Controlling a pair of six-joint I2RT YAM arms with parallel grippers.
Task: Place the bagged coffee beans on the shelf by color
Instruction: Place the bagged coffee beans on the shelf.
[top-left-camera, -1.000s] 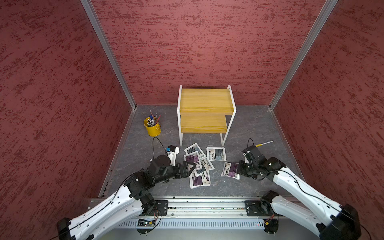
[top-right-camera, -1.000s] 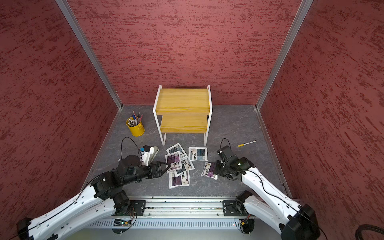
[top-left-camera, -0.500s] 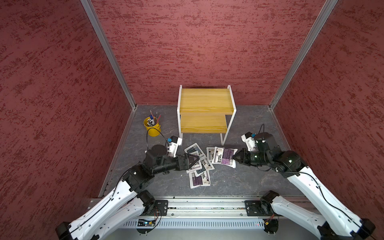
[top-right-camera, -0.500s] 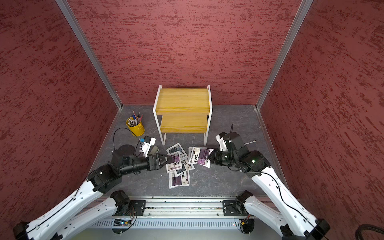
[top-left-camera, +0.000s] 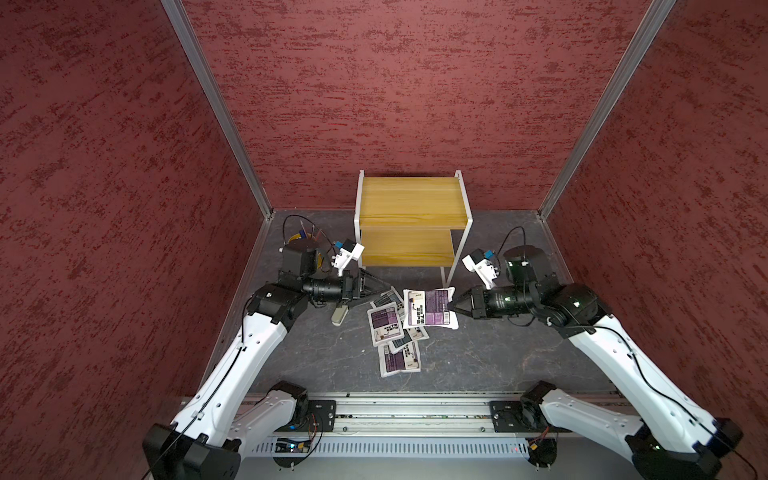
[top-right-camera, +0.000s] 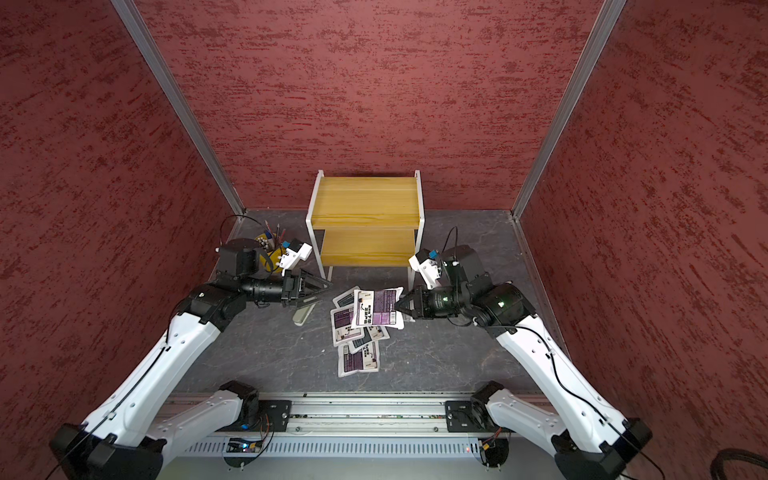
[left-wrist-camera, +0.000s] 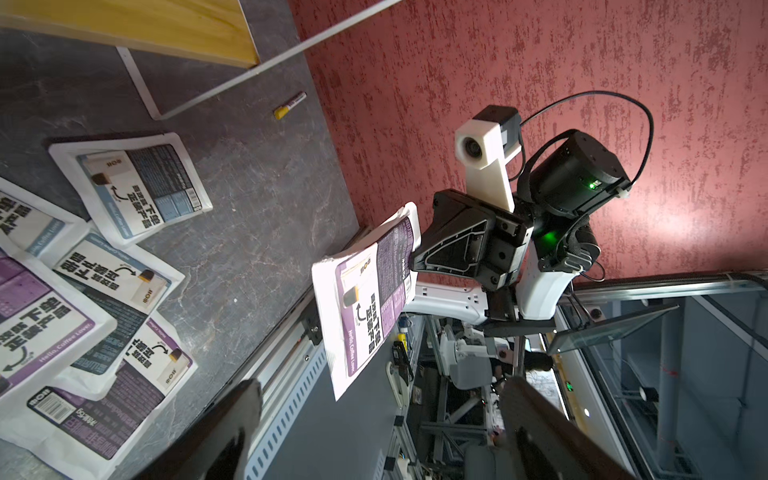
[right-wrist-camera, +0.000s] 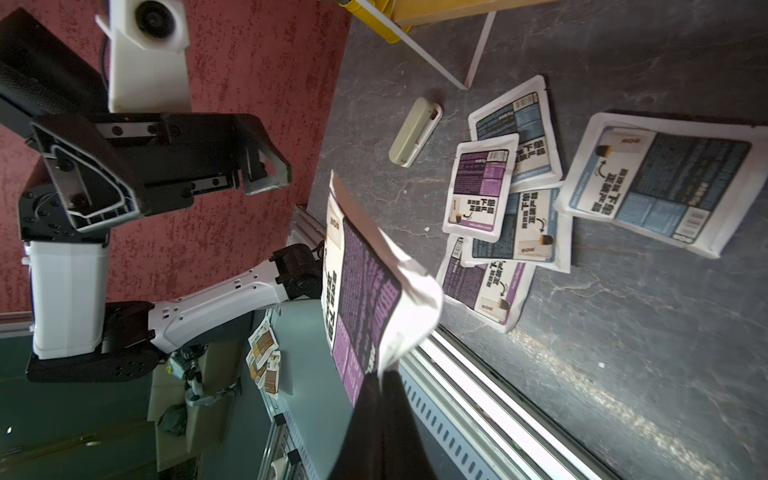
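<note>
My right gripper is shut on the edge of a purple-labelled bag of coffee beans. The bag hangs in the air in front of the shelf. My left gripper faces it from the other side, open and empty, a short gap from the bag's free edge. Several more pouches lie overlapping on the floor below, some purple, some grey-blue. Both shelf boards are bare.
A grey-green case lies on the floor under my left gripper. The yellow pen bucket stands behind my left wrist, mostly hidden. A yellow marker lies right of the shelf. The metal rail runs along the front edge.
My right gripper has lifted the purple pouch off the floor and carried it toward the middle. My left arm has risen and turned to face it, its jaws narrowing slightly.
</note>
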